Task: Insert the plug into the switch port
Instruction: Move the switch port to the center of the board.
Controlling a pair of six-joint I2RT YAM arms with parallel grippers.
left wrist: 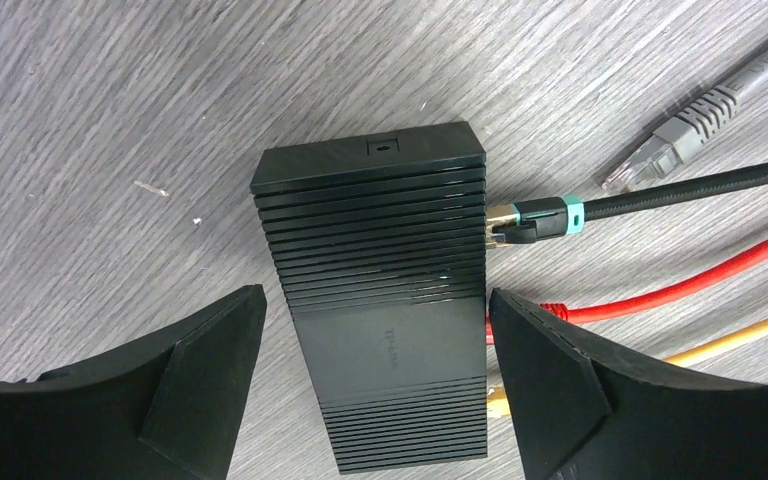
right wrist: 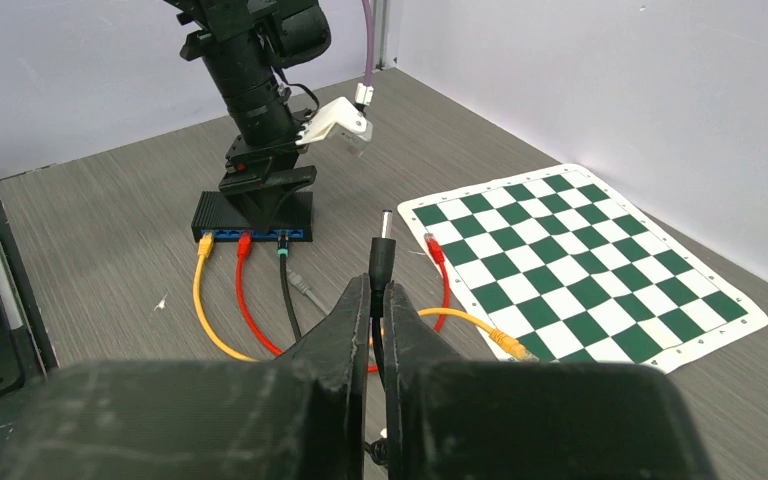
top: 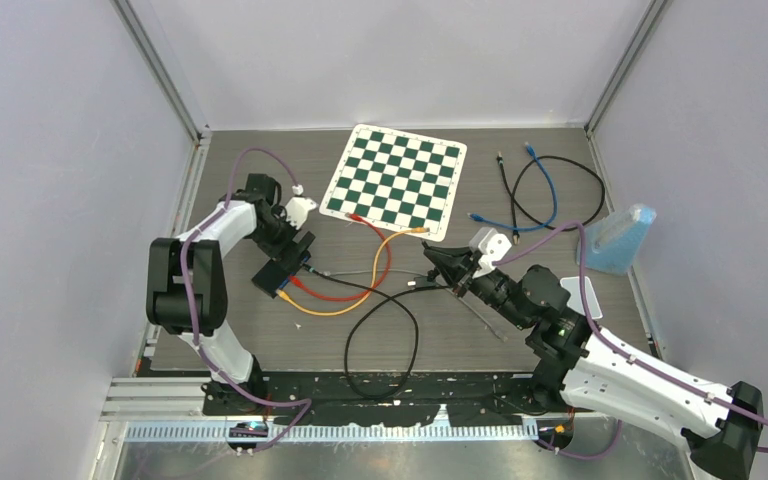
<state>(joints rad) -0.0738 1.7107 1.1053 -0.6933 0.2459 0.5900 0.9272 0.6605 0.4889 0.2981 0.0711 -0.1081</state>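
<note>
A: What lies at 12 o'clock?
B: 1 green-and-white checkered mat, flat.
A: And toward 2 o'clock?
B: 1 blue cable crossing 1 black cable. 1 blue tub at 3 o'clock.

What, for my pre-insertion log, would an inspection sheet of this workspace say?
Surface: grey wood-grain table, a few pale specks.
Job's things: black switch flat on the table; barrel plug upright in the right end effector, well short of the switch.
Clutter: chessboard mat at the far side; blue object at the right edge.
End effectors: left end effector open, fingers either side of the switch; right end effector shut on the barrel plug.
Cables: yellow cable, red cable and black cable plugged into the switch; grey plug loose beside it; blue cable loose by the mat.
Surroundings: pale walls, metal corner posts.
</note>
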